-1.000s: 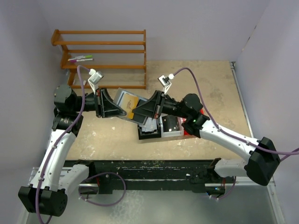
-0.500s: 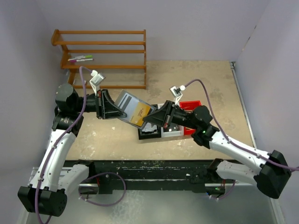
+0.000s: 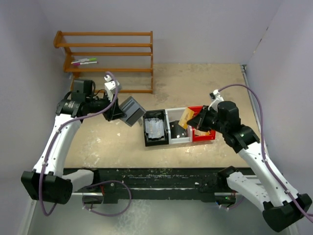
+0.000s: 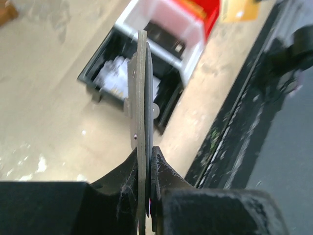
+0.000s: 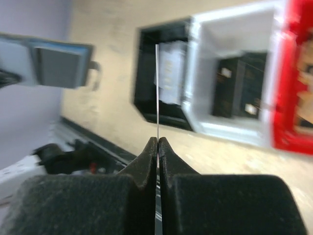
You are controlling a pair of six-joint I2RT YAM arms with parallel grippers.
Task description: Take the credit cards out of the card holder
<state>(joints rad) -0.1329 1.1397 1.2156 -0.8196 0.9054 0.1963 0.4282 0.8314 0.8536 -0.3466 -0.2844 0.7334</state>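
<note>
Right tool (image 5: 157, 142) tight on one tan-gold credit card (image 3: 184, 118).

A flat blue-grey card holder (image 3: 131, 110) with a darker grey panel hangs tilted above the table, pinched at one edge by the left gripper (image 4: 145, 152), at nine o'clock from the black bin (image 3: 156, 144). A pale silvery card (image 3: 154, 128) lies in that bin. A black card (image 3: 177, 130) lies in the white bin (image 3: 180, 140) at its three o'clock. The right gripper (image 5: 157, 143) pinches a tan-gold card (image 3: 184, 119) above the white bin's three o'clock edge.
</note>
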